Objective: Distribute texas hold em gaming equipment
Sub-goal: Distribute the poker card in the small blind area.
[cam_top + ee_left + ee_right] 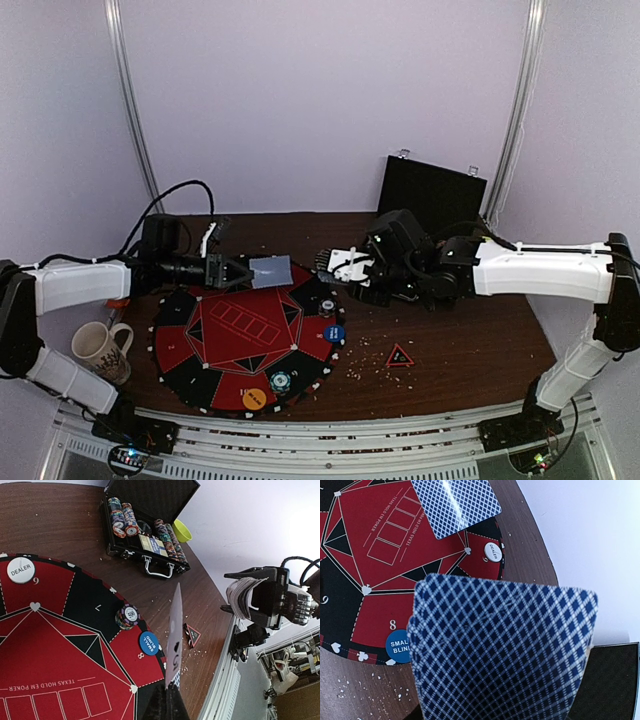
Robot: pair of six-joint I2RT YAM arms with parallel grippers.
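**Single Card Pinched at the Mat's Far Rim**

The left fingers [160, 707] are clamped on a single card [174, 640], held over the far rim of the poker mat [230, 355]. The right fingers [252, 573] grip the deck [505, 650], hovering beside the mat above the counter [470, 340].

Right gripper [338, 262] hidden behind card deck [505, 650], left gripper [169, 694] cut off below single card [174, 635]

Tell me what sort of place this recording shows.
Probably a robot lab workcell: plain lilac backdrop, aluminium rail frame under the arms' bases, poker mat staged on a wooden table. The left end effector grips a card, the right end effector the deck.
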